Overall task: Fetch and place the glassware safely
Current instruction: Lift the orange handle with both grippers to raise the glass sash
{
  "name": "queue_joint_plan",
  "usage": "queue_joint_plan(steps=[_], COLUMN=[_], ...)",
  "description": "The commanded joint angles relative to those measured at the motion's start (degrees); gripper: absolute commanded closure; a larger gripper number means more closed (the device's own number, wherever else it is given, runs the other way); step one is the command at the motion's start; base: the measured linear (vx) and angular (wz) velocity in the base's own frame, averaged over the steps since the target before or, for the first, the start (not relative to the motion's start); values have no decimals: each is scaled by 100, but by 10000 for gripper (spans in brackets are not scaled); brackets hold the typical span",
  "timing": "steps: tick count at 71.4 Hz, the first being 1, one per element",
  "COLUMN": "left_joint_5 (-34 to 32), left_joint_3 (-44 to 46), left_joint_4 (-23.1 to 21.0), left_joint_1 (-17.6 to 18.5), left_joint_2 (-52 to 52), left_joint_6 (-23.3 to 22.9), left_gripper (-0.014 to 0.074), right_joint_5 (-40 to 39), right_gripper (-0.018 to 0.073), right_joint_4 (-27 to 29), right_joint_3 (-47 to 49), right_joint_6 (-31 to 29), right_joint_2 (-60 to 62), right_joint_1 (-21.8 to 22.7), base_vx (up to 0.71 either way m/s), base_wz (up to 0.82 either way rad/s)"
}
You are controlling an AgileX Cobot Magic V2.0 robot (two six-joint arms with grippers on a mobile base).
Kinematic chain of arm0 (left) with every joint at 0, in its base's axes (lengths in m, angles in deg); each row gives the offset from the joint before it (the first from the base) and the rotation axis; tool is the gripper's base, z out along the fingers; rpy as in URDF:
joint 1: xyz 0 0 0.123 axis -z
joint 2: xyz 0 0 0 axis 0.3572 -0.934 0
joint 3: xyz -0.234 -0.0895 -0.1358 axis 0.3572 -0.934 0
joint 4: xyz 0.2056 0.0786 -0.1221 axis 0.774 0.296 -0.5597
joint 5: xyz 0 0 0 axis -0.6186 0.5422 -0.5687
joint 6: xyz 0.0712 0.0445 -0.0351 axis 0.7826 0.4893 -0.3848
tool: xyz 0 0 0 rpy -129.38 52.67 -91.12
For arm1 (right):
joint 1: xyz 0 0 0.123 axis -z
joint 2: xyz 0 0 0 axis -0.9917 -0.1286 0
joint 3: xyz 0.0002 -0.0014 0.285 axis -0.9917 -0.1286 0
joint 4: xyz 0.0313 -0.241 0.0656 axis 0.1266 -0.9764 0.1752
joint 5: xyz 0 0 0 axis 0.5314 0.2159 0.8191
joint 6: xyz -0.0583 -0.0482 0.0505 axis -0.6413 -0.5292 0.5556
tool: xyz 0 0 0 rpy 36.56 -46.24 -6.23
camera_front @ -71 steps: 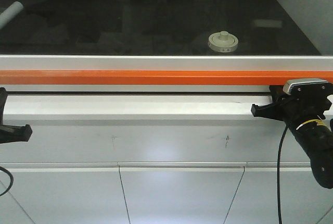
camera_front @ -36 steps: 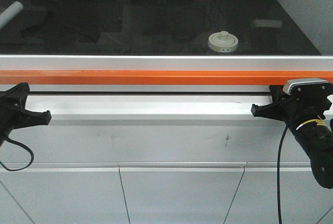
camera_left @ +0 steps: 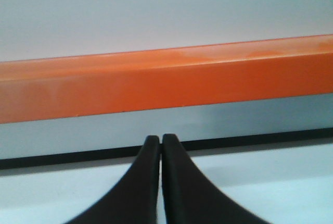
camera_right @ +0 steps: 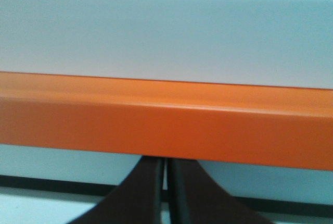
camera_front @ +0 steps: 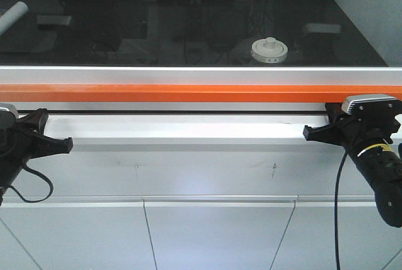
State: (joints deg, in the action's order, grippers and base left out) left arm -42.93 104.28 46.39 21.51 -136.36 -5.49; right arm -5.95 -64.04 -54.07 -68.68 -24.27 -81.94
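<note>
While both arms are hanging low in front of the cabinet, the left gripper (camera_left: 159, 140) is showing its two black fingers pressed together with nothing between them, and the right gripper (camera_right: 165, 164) is likewise clenched and empty, with only a hairline slit between its fingers. Each one is pointing at the orange bar (camera_front: 201, 93) that is running across the front, just above the white ledge (camera_front: 188, 129). Beyond the bar, a cream-white round object with a knob is sitting upright on the dark glossy surface (camera_front: 125, 25), toward the right side and well apart from both grippers. Bringing the left gripper in at the orange bar looks like the step in hand, and the right arm seems already placed. To reach the round object, it would be wise to lift clear over the bar, spread the fingers before descending, and close on its body rather than the knob. That cream-white object is opaque, so whether anything is inside cannot be told. A pale cylinder (camera_front: 12, 16) is lying at the far left.
</note>
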Motion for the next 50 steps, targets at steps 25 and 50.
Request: queue_joint_plan(steps=[25, 50], left_joint_5=[-411, -515], left_joint_3=[901, 974], left_joint_4=[-167, -167], left_joint_1=[29, 29], left_joint_2=[-170, -150], left_joint_6=[-4, -4], left_gripper=[603, 603], right_joint_5=[-588, -594], right_gripper=[560, 560], right_joint_4=[14, 14], right_joint_3=[254, 254], right_joint_6=[-58, -58], right_joint_2=[227, 227], right_joint_1=[25, 25], base_vx=[0, 0], base_wz=[0, 0])
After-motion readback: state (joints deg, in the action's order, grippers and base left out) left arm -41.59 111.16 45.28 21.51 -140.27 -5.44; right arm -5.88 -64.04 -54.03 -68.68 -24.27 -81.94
